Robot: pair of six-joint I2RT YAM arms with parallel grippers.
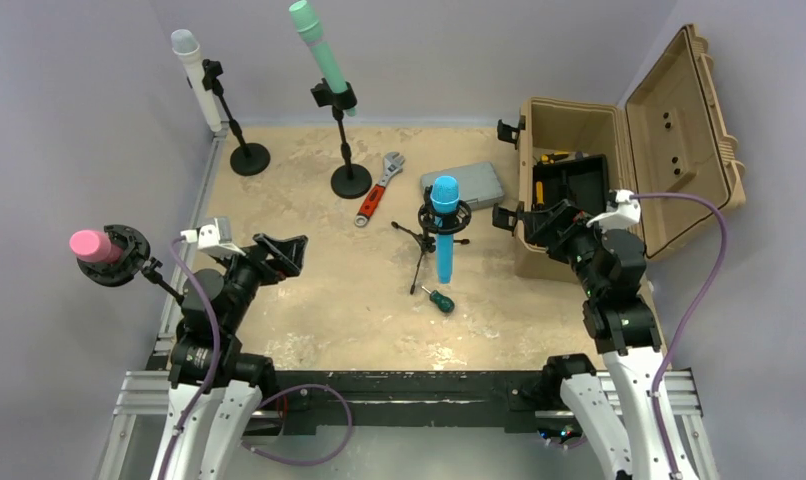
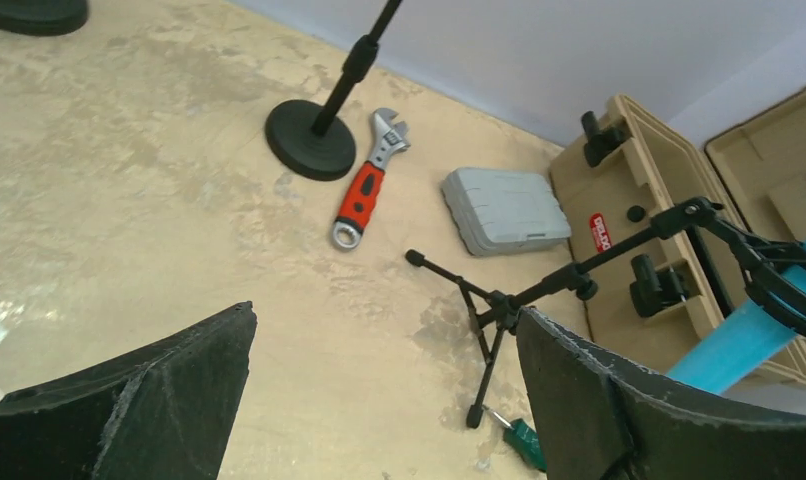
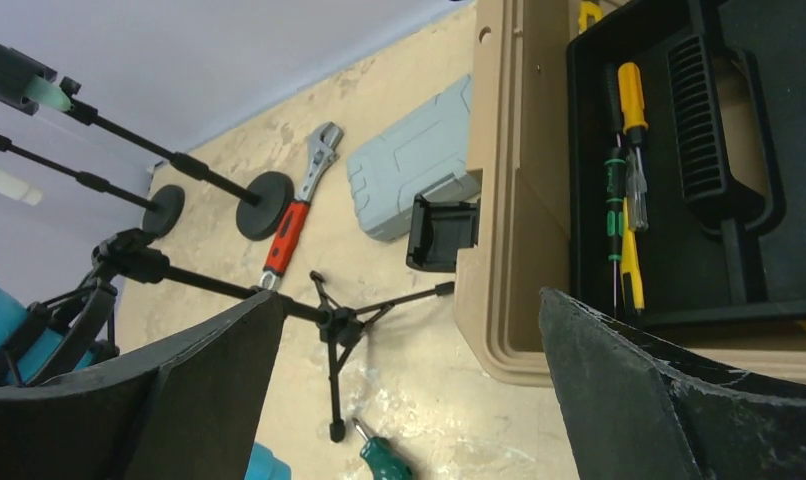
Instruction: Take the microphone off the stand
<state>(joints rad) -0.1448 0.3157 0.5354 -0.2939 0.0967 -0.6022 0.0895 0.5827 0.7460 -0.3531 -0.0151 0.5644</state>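
Observation:
A blue microphone (image 1: 445, 235) stands upright in the black ring mount of a small tripod stand (image 1: 417, 250) mid-table. It also shows at the right edge (image 2: 749, 340) of the left wrist view and at the left edge (image 3: 4, 320) of the right wrist view. A white microphone (image 1: 194, 75) and a green microphone (image 1: 319, 50) sit on round-base stands at the back. At the left edge, a pink microphone (image 1: 94, 245) rests in a mount. My left gripper (image 1: 284, 257) (image 2: 386, 310) is open, left of the tripod. My right gripper (image 1: 514, 218) (image 3: 411, 295) is open, right of it. Neither touches anything.
A red-handled wrench (image 1: 381, 188) and a grey case (image 1: 464, 183) lie behind the tripod. A green screwdriver (image 1: 440, 299) lies by its near foot. An open tan toolbox (image 1: 579, 180) holding screwdrivers stands at the right, beside my right gripper.

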